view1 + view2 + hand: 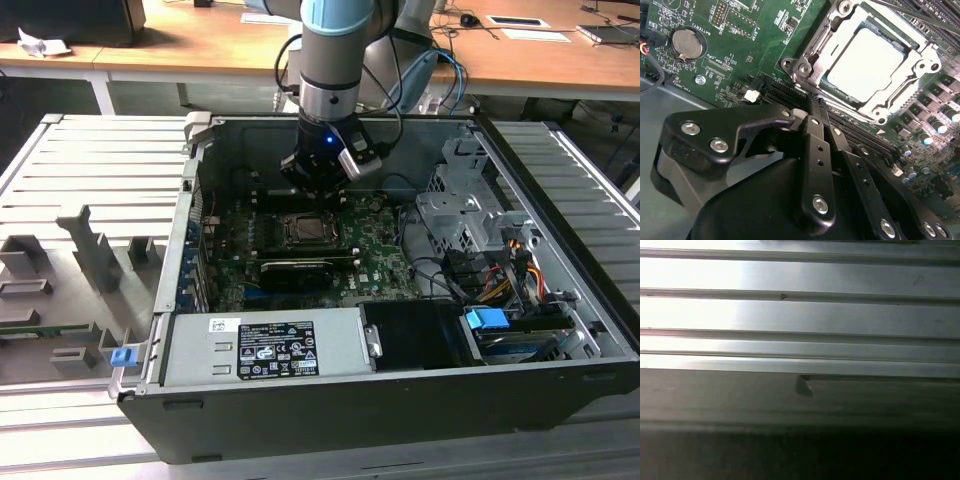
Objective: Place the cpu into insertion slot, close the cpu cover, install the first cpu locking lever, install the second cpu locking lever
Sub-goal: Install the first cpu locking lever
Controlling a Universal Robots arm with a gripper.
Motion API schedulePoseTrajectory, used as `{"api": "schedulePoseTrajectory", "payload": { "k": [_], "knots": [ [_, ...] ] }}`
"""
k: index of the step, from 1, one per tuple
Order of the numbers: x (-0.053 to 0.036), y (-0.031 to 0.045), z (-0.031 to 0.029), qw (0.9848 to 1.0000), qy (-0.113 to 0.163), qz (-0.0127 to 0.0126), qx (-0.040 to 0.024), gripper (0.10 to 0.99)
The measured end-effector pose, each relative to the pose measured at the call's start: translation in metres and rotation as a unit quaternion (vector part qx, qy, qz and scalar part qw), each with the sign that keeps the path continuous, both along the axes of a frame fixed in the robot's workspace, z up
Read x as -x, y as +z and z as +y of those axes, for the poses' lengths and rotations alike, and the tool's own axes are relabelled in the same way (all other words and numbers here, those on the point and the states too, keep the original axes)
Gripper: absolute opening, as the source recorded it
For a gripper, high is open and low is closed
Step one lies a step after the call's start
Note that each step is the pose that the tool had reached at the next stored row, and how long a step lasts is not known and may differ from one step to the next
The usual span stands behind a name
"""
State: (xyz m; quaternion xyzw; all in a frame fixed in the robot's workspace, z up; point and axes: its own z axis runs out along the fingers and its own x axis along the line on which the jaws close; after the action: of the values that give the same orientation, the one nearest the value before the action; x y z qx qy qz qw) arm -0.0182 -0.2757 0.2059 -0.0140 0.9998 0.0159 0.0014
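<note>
The cpu (867, 60), a square chip with a dull silver top, lies flat in the insertion slot (305, 232) on the green motherboard. The cpu cover (806, 74), a silvery metal frame, lies down around the chip, which shows through its window. My gripper (815, 106) hangs low beside one edge of the socket with its black fingers pressed together, and I see nothing between them. In the exterior view the gripper (318, 185) is inside the open computer case, just above the far side of the socket. I cannot make out how the locking levers stand.
A long black expansion card (297, 270) lies just in front of the socket. The power supply (265, 345) fills the case's near side. A drive cage (465, 215) and cables (500, 275) crowd the exterior view's right. A coin battery (686, 42) sits on the board. Ribbed grey metal (800, 315) shows in the first wrist view.
</note>
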Motion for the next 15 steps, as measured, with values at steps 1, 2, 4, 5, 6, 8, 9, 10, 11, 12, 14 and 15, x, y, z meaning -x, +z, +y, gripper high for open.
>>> {"api": "schedulePoseTrajectory", "payload": {
  "k": [1, 2, 4, 5, 6, 8, 9, 10, 11, 12, 14, 15],
  "knots": [
    [-0.0001, -0.0005, 0.0000, 1.0000, 0.000, 0.0000, 0.0000, 0.106],
    [-0.0002, -0.0009, 0.0000, 1.0000, 0.000, 0.0000, 0.0000, 0.106],
    [-0.0003, -0.0014, -0.0001, 1.0000, 0.000, 0.0001, 0.0001, 0.106],
    [-0.0003, -0.0016, -0.0001, 1.0000, 0.000, 0.0001, 0.0001, 0.106],
    [-0.0004, -0.0018, -0.0002, 1.0000, 0.000, 0.0000, 0.0001, 0.106],
    [-0.0004, -0.0020, -0.0014, 1.0000, 0.000, -0.0001, -0.0001, 0.106],
    [-0.0005, -0.0021, -0.0018, 1.0000, 0.000, -0.0001, -0.0002, 0.106],
    [-0.0004, -0.0024, -0.0021, 1.0000, 0.000, -0.0001, -0.0001, 0.106],
    [-0.0004, -0.0028, -0.0023, 1.0000, 0.000, -0.0001, -0.0001, 0.106],
    [-0.0004, -0.0034, -0.0023, 1.0000, 0.000, -0.0001, -0.0001, 0.106],
    [-0.0004, -0.0048, -0.0025, 1.0000, 0.000, 0.0002, 0.0003, 0.106],
    [-0.0003, -0.0053, -0.0025, 1.0000, 0.000, 0.0003, 0.0004, 0.106]
  ]
}}
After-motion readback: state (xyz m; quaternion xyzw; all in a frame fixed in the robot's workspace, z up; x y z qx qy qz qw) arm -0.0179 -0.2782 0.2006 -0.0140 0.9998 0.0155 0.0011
